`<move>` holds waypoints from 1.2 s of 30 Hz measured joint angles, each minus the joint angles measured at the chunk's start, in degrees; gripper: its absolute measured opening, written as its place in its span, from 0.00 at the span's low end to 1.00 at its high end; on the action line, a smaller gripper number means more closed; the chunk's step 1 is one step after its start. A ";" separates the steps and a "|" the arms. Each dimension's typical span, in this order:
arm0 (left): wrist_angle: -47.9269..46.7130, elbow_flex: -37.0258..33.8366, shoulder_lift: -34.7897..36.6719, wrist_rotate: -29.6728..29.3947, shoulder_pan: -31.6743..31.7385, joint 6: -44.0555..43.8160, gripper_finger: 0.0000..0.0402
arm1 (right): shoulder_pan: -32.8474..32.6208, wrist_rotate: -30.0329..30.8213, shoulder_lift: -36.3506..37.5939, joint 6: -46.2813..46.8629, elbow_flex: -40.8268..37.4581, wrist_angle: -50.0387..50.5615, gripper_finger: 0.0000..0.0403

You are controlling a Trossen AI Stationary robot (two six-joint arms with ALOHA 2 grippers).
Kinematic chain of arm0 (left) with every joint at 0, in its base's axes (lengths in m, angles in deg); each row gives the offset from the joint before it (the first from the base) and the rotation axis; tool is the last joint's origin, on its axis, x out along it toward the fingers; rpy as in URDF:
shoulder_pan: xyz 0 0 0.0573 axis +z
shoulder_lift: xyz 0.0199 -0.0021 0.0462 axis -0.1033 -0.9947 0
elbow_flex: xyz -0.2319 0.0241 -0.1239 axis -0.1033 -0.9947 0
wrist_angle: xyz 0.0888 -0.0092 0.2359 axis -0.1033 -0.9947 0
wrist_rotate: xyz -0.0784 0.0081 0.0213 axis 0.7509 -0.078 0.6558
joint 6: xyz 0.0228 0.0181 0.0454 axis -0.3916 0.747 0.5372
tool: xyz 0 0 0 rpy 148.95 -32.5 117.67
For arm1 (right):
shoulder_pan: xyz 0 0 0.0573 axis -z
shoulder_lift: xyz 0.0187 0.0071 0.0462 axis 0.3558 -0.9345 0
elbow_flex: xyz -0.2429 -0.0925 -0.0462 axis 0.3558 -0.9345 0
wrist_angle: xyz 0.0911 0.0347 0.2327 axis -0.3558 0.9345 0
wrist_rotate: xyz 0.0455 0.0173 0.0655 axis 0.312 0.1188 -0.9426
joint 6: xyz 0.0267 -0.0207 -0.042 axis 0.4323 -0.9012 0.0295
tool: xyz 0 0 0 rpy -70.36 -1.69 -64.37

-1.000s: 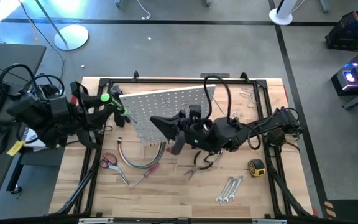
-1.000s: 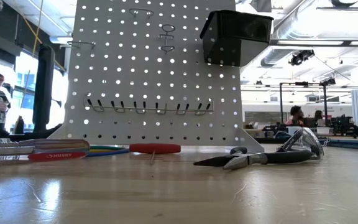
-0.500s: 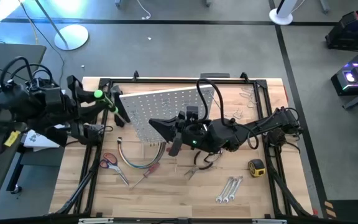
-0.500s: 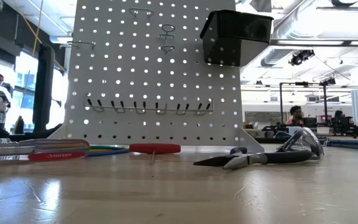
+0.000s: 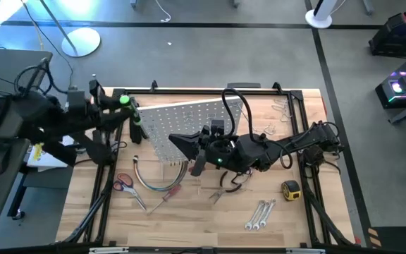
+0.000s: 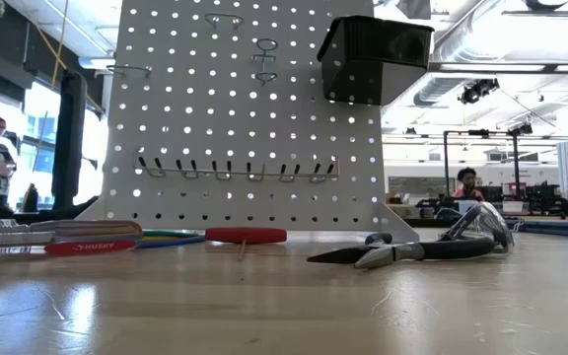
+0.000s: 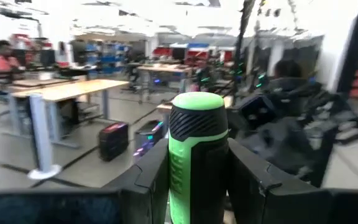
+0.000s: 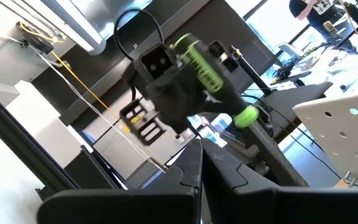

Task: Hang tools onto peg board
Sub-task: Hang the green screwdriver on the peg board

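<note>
You look straight down from the high view; the low view faces the white perforated peg board [image 6: 245, 118] level, up close.

L arm [image 8: 179, 93] w/ green-handled file [image 8: 246, 116] beyond shut right jaws, peg board [image 8: 344, 127] corner beside.

We count two arms, each ending in one pair of fingers: the left gripper [image 5: 127, 111] at about ten o'clock and the right gripper [image 5: 176, 140] near the centre. One peg board [image 5: 189, 120] stands on the worktop [image 5: 189, 219], with one black bin [image 6: 373, 57] fixed to it. We count one green-handled file [image 7: 196, 163], one pair of red-handled scissors [image 5: 123, 183], one red-handled screwdriver [image 5: 169, 195], one pair of black-handled pliers [image 5: 225, 189], one yellow tape measure [image 5: 290, 188] and what look like three silver wrenches [image 5: 259, 214] (they lie close together, toward five o'clock). One curved bundle of cables [image 5: 150, 185] lies there too.
</note>
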 joint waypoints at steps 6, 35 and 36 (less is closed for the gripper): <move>-10.32 7.77 -3.78 9.29 4.94 -3.15 0.29 | 0.00 -0.04 0.00 -0.12 0.00 0.00 0.00; -14.90 7.93 -3.73 26.41 18.94 -1.05 0.29 | 0.00 -2.86 0.00 -1.07 0.00 0.26 0.00; -14.88 7.93 -3.73 26.41 19.02 -1.08 0.29 | 0.00 -2.86 0.00 -1.07 0.00 0.26 0.00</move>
